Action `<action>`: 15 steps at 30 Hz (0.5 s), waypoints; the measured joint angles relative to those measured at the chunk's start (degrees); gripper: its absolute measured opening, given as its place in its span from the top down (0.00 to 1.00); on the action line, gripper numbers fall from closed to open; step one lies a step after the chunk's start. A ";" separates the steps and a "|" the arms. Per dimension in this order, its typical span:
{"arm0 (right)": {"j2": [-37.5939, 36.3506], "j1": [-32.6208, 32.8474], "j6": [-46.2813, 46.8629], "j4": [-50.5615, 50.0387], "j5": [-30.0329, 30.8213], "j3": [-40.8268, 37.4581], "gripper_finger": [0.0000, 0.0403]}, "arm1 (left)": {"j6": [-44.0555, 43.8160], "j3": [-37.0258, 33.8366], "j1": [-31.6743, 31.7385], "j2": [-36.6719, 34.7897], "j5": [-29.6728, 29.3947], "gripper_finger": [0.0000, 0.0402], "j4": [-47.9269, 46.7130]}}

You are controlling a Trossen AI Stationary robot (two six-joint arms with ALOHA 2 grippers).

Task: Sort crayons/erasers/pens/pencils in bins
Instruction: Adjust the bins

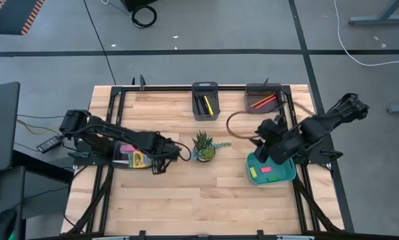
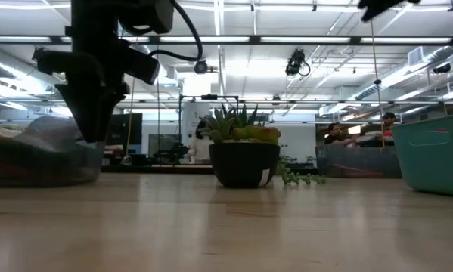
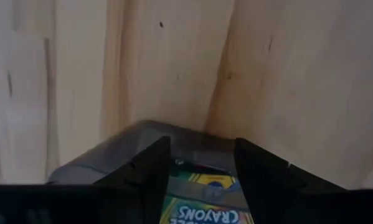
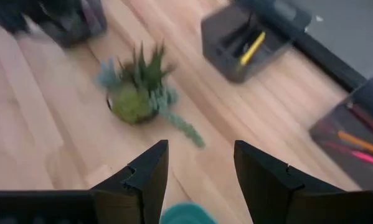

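Crayons (image 3: 202,202) below left tool (image 3: 202,180) fingers

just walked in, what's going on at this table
Two robot arms are sorting stationery into bins. The left end effector is open, with the crayon box below its fingers at the grey bin on the left. The right end effector hangs open over the teal bin, which holds erasers. Pens and pencils lie in the two far bins.

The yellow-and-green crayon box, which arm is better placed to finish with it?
Left. Its hand is open right over the yellow-and-green printed cardboard crayon box, inside the grey plastic bin. The right hand hovers far off, above the teal-green plastic bin.
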 joint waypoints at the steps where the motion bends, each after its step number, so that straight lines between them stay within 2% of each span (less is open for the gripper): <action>1: 0.26 0.00 0.18 0.43 -0.65 -1.63 0.53 | -0.79 -0.04 -0.35 -0.28 -0.04 0.54 0.08; 11: 2.00 -2.39 3.00 14.89 -10.57 -17.33 0.53 | -10.33 0.07 -4.12 -5.89 0.46 0.55 -0.32; 13: 2.28 -3.11 0.16 21.91 -12.34 -19.40 0.53 | -11.86 0.97 -4.21 -7.16 -0.33 0.56 -0.75; 15: 3.50 -3.48 -6.95 31.11 -14.49 -21.39 0.53 | -13.06 2.94 -4.19 -8.36 -2.02 0.57 -0.20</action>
